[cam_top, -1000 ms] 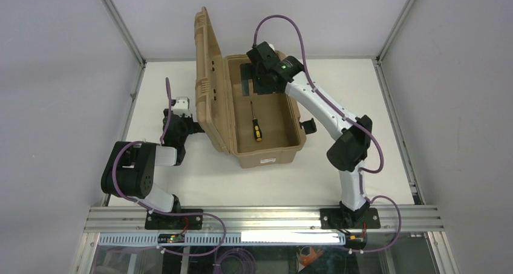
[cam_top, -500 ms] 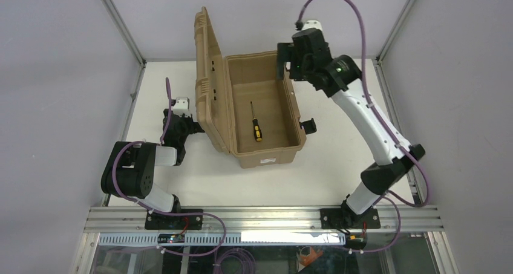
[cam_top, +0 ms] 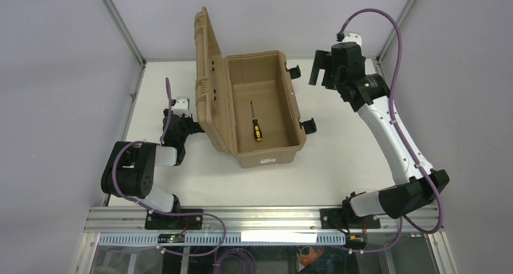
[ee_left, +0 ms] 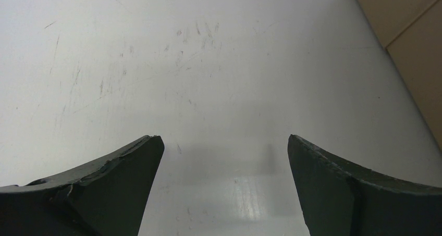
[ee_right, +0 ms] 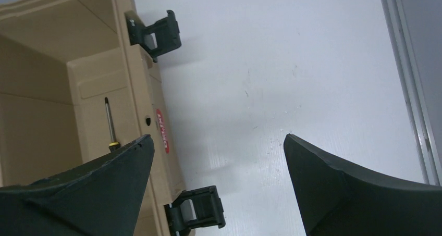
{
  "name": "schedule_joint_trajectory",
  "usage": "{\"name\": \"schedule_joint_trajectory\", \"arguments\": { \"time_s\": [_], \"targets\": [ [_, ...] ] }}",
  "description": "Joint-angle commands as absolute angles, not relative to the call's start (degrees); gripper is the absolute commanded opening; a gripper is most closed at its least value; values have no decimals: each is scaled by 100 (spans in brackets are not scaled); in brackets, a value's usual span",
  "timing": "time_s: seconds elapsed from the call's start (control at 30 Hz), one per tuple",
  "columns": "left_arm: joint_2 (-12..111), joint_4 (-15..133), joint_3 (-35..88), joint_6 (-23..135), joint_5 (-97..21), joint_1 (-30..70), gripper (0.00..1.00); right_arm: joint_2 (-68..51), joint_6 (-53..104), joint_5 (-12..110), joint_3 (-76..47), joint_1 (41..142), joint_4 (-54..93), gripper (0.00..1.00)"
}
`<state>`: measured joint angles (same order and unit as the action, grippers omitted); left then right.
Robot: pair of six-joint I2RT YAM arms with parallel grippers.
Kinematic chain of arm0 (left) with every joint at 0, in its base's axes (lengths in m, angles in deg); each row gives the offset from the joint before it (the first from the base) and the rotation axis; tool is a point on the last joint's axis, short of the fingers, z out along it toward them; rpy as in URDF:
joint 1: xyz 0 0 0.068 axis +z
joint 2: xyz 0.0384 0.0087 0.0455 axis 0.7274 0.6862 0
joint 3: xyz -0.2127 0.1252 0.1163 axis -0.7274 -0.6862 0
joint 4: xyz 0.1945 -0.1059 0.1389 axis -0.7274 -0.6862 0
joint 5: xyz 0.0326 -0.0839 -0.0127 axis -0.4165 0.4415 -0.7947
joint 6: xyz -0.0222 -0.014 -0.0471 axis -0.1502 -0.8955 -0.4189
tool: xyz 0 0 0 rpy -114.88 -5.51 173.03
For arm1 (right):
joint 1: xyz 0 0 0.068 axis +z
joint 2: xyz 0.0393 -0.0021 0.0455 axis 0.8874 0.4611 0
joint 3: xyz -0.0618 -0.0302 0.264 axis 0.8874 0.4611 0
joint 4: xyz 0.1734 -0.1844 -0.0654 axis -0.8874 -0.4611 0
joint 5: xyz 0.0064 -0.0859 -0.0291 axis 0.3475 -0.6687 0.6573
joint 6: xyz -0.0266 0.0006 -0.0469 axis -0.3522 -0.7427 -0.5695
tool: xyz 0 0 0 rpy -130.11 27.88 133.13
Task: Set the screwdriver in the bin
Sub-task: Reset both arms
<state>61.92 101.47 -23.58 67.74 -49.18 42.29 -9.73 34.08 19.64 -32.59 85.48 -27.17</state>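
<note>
The tan bin (cam_top: pixel 265 146) stands open mid-table, its ribbed lid upright on the left. The screwdriver (cam_top: pixel 256 124), yellow-and-black handle toward me, lies on the bin's floor. My right gripper (cam_top: pixel 322 74) is open and empty, raised over the table to the right of the bin's far end. In the right wrist view the gripper (ee_right: pixel 216 142) shows the bin's wall (ee_right: pixel 140 90) and the screwdriver's shaft (ee_right: pixel 110 124) on the left. My left gripper (cam_top: pixel 184 126) is open and empty, low beside the lid's outer face. In the left wrist view the gripper (ee_left: pixel 224 147) is over bare table, with the bin (ee_left: pixel 417 48) at the upper right.
Two black latches (ee_right: pixel 156 32) (ee_right: pixel 198 210) hang open on the bin's right side. A metal frame rail (cam_top: pixel 396 135) runs along the table's right edge. Grey walls enclose the table on the left, back and right.
My right arm has swung up and to the right, from over the bin's far end to the table beside it. The screwdriver lies still in the bin. The left arm has not moved.
</note>
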Motion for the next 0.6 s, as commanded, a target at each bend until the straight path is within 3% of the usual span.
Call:
{"name": "schedule_joint_trajectory", "arguments": {
  "time_s": [0.0,0.57],
  "targets": [
    [6016,10308,-2388,6728,-4827,4289,99,-1340,3370,2165,-2819,8257,-2088,99],
    [6013,10309,-2381,6731,-4820,4289,99,-2031,3492,2363,-155,7608,-629,99]
  ]
}}
